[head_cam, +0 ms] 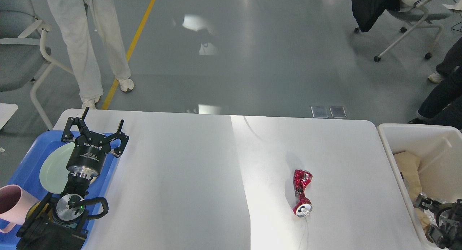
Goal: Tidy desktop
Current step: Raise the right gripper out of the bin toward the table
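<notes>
You have a smooth, matt white desktop (187,177) before you, and right of centre on it a crushed red can (302,193) of glossy, crumpled metal. At lower left sits a shiny blue plastic tray (25,163); at lower right, a white plastic bin (400,141) holds creased brown paper (406,163).

The picture is bright and evenly sharp. Overhead lamps glare as pale patches on the glossy floor (231,62). A band of stronger light falls across the right half of the white surface (202,177), washing out its near edge. The crushed can (302,193) casts a soft shadow to its left and far side. The bottom right corner is dark and hard to read.
</notes>
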Controlling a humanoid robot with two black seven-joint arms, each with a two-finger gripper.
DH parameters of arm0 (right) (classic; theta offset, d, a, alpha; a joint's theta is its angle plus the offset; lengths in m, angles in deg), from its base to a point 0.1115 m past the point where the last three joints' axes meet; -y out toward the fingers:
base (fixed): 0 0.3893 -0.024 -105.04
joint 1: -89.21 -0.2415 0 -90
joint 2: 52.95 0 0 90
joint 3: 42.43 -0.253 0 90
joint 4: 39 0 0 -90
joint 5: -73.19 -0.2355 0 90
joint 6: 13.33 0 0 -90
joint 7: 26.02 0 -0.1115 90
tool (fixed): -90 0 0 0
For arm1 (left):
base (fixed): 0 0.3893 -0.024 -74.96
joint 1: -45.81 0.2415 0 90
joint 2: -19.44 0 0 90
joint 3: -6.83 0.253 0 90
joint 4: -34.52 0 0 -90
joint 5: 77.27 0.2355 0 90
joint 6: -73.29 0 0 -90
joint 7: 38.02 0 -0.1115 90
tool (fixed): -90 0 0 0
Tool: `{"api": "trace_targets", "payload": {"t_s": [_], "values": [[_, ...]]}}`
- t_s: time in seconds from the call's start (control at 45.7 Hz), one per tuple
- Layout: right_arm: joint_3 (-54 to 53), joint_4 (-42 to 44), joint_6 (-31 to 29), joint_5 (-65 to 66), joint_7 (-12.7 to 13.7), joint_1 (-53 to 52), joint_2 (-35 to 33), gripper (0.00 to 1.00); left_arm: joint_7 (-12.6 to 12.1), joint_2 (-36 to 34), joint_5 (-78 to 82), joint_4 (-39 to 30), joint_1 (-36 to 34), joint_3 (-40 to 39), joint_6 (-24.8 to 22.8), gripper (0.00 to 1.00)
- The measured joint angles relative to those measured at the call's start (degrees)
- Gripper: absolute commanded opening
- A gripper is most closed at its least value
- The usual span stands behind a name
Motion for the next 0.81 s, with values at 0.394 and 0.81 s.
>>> {"api": "trace_targets", "payload": {"t_s": [0.394,0.81], "values": [[4.7,-23.7,-5.3,3.4,5.1,-18.1,-10.0,1.00,0.0,0.0,0.0,0.0,0.0,0.0,0.0,0.97],[25.7,-58.1,-29.4,5.9,8.6,-65.8,-9.4,1.00,0.0,0.0,0.0,0.0,0.0,0.0,0.0,0.97]]}}
